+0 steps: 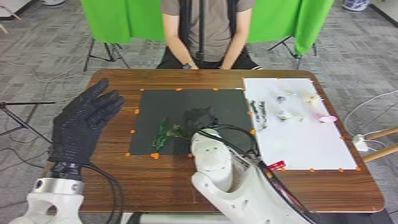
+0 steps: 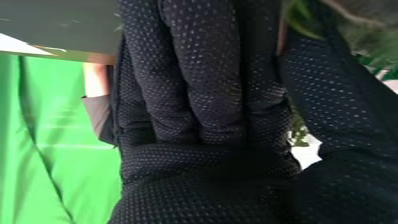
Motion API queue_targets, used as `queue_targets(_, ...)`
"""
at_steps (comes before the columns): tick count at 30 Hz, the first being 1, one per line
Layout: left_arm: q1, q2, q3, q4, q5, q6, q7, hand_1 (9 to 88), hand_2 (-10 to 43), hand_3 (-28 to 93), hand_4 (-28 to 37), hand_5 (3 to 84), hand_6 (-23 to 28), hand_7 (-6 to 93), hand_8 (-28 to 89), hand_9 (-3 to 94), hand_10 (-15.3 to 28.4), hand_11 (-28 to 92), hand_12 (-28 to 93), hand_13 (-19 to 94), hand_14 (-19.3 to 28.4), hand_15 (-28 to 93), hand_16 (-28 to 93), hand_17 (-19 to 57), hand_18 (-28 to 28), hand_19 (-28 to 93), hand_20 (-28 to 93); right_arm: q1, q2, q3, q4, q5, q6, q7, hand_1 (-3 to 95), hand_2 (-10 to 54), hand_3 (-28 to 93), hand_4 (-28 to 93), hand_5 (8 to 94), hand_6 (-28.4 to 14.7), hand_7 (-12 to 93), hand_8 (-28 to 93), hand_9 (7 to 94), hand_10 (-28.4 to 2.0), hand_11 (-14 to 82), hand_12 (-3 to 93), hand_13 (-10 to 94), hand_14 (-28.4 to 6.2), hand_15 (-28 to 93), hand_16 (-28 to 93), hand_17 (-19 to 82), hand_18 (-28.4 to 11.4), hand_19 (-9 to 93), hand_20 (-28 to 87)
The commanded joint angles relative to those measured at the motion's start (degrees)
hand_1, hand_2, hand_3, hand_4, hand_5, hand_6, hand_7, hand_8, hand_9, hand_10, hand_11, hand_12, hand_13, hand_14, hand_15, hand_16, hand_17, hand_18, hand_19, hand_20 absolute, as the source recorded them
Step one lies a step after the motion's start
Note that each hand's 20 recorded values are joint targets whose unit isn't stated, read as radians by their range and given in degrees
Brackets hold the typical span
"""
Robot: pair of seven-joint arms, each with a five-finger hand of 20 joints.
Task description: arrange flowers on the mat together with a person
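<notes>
Over the dark mat [image 1: 160, 102] is my right hand [image 1: 202, 118], its thumb and fingers closed around a green sprig [image 1: 176, 132]. A darker leafy stem [image 1: 161, 136] lies on the mat to the left of it. In the right wrist view, the right hand [image 2: 200, 90] has a green stem [image 2: 304, 20] between thumb and fingers, with leaves and something white lower in that gap; its tip is hidden. My left hand [image 1: 78, 127] hovers at the table's left side, fingers straight, holding nothing. White flowers [image 1: 285, 115] and a pink flower [image 1: 327, 119] lie on the white mat [image 1: 306, 145].
Dark green stems [image 1: 258, 114] lie at the white mat's left edge, and a small red item [image 1: 277, 165] is near its lower left corner. Orange markers surround the dark mat on the wooden table [image 1: 115, 180]. A cable runs along the right arm.
</notes>
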Motion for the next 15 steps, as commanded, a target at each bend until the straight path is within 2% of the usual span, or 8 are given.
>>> queue_targets(1, 0.19, 0.73, 0.00, 0.05, -0.28, 0.20, 0.22, 23.8, 8.2, 78, -24.9, 39.0, 10.9, 11.7, -10, 34.7, 20.8, 22, 8, 26, 21.8, 29, -8, -8.9, 20.7, 52, 1, -0.18, -1.71, -0.74, -1.28, -1.14, -1.70, -0.42, 40.1, -9.5, 75, -28, 93.7, 2.2, 31, -13, 93.7, -13.8, 33.7, 12.3, 81, -11.7, 35, 14, 21, -18.2, 73, -1)
queue_targets(4, 0.35, 1.54, 0.15, 0.07, -0.56, 0.50, 0.95, 23.8, 8.3, 78, -24.8, 39.1, 10.9, 11.6, -10, 34.7, 20.9, 22, 8, 26, 21.9, 29, -8, -8.9, 20.7, 52, 1, 0.54, -1.68, -1.02, -0.60, -2.19, -0.11, 0.00, 38.6, -9.3, 75, -28, 93.7, 2.3, 32, -18, 93.7, -13.9, 33.3, 12.4, 80, -11.8, 35, 14, 21, -18.3, 73, -2)
queue_targets(6, 0.06, 1.73, 0.25, 0.21, -0.74, 0.42, 0.86, 23.8, 8.3, 78, -24.8, 39.1, 10.9, 11.6, -10, 34.7, 20.9, 22, 8, 26, 21.9, 29, -8, -8.9, 20.7, 52, 1, 1.94, -1.07, -1.79, -0.70, 0.46, -0.04, 2.36, 37.7, -8.7, 74, -28, 93.7, 2.1, 31, -19, 93.7, -14.0, 32.6, 12.4, 80, -11.9, 36, 14, 21, -18.3, 73, -2)
queue_targets(11, 0.93, 3.81, -0.29, -0.17, -1.55, 1.71, 3.14, 23.8, 8.3, 78, -24.7, 39.2, 11.0, 11.6, -10, 34.7, 20.8, 22, 8, 26, 21.8, 29, -8, -8.9, 20.7, 52, 1, 3.04, -0.80, -1.62, -2.16, 0.82, 0.43, 3.02, 35.4, -7.8, 74, -28, 93.7, 1.9, 30, -18, 93.7, -14.2, 31.5, 12.7, 80, -12.2, 36, 14, 21, -18.5, 73, -2)
queue_targets(15, 0.89, 4.87, -0.30, -0.18, -1.96, 2.15, 4.02, 23.8, 8.4, 78, -24.6, 39.3, 11.0, 11.6, -10, 34.7, 20.8, 22, 8, 26, 21.8, 29, -8, -8.9, 20.6, 52, 1, 3.07, -0.90, -1.07, -3.31, 0.50, -0.69, 2.76, 34.3, -7.4, 73, -28, 93.7, 1.6, 29, -18, 93.7, -14.5, 31.2, 12.8, 80, -12.4, 36, 14, 21, -18.8, 74, -2)
